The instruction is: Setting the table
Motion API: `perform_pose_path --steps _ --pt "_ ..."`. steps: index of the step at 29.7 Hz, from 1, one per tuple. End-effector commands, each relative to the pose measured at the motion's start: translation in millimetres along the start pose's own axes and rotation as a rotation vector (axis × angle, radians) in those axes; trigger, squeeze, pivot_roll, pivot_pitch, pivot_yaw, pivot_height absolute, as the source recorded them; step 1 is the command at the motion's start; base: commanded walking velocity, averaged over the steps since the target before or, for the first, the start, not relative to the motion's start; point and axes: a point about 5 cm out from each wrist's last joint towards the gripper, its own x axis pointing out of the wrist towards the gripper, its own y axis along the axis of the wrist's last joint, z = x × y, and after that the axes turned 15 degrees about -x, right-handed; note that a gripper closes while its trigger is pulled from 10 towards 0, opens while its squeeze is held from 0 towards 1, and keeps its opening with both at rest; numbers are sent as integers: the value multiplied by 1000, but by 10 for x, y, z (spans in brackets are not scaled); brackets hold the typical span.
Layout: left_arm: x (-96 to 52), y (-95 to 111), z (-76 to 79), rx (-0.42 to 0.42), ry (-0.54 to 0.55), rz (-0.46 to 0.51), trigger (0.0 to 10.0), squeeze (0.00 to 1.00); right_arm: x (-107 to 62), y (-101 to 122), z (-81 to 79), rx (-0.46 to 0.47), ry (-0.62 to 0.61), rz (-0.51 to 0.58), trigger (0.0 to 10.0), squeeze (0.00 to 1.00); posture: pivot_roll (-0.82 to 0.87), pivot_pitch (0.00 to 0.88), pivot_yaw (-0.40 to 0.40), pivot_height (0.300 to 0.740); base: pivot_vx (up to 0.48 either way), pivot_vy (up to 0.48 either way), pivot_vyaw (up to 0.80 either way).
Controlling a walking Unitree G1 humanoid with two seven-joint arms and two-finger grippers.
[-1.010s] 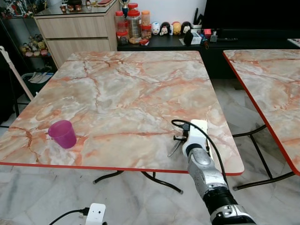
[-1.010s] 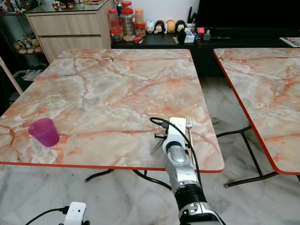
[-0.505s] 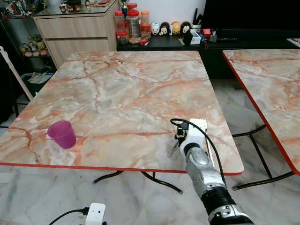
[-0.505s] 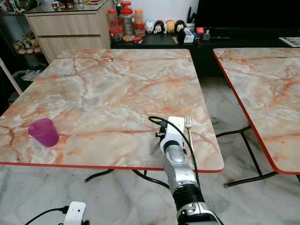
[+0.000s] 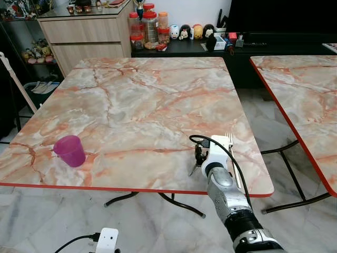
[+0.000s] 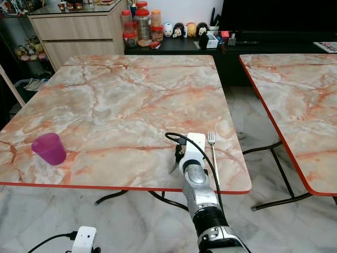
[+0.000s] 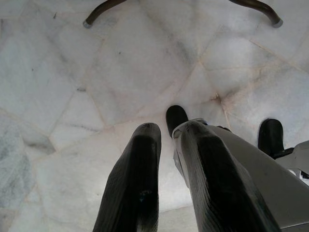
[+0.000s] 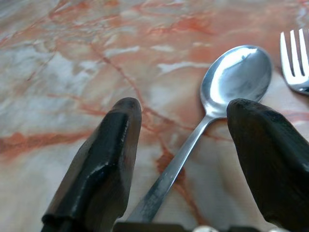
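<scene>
My right gripper [image 8: 186,104] is open low over the near right part of the marble table [image 5: 131,105]. A steel spoon [image 8: 236,72] lies flat on the table between the two black fingers [image 8: 104,159], its bowl pointing away from the wrist. A steel fork [image 6: 212,150] lies beside it on the right, tines away from me, also seen as the fork [image 8: 294,63]. A purple plastic cup [image 5: 70,151] stands upright near the table's front left edge. My left gripper [image 7: 166,128] hangs idle over the tiled floor, fingers close together.
A second marble table [image 5: 305,89] stands to the right across a gap of floor. A wooden cabinet [image 5: 89,31] and a low dark shelf with jars [image 5: 150,26] stand behind. The white housing of my left gripper shows above the floor.
My right arm has shifted a little to the left and back towards me, so more of the fork shows beside the wrist. The cup has not moved.
</scene>
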Motion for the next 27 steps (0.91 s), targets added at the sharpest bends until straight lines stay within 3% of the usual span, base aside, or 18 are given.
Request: perform_pose_path --steps 1,2,4,5,11,27 --pt "-14 -39 -33 -19 9 -12 10000 0 17 44 -3 -4 -5 5 10000 1000 38 23 20 740 0 0 0" --pt "-14 -42 -30 -19 7 -13 10000 0 21 33 -6 -18 -7 -9 10000 898 37 23 20 740 0 0 0" --pt "-14 -43 -29 -19 7 -14 10000 0 24 22 -7 -24 -11 -19 10000 898 37 23 20 740 0 0 0" --pt "-14 -44 -28 -20 7 -14 10000 0 25 9 -4 -27 -15 -28 10000 0 39 23 18 740 0 0 0" --pt "-15 -56 -18 -26 0 -20 10000 0 27 -73 68 -57 -73 -82 10000 0 38 24 16 740 0 0 0" --pt "-15 -84 15 -35 -27 -43 10000 0 41 -43 113 -72 -106 -92 10000 0 38 22 15 740 0 0 0"
